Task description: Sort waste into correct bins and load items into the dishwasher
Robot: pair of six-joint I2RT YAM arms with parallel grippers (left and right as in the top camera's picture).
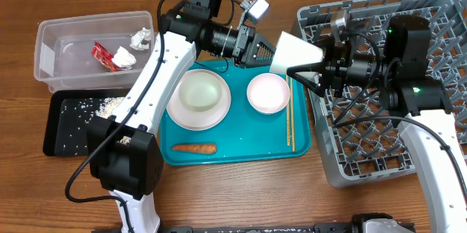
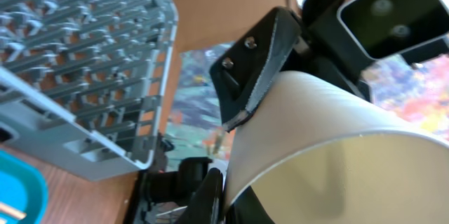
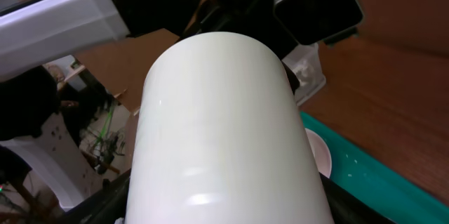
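"White cup, see it? It's up in the air just off the left edge of the dish rack, lying sideways, long axis pointing straight at the rack."

"Who's got it?"

"The left gripper, pinched tight on the rim wall at the end away from the rack. The narrow base faces the rack."

"And the other arm?"

"The right gripper reaches out from over the rack, a jaw on either side of that base. They're actually gripping it. It's the arm nearer the rack, so I'd guess a handover."

cup fills mid-air gap, rack beside
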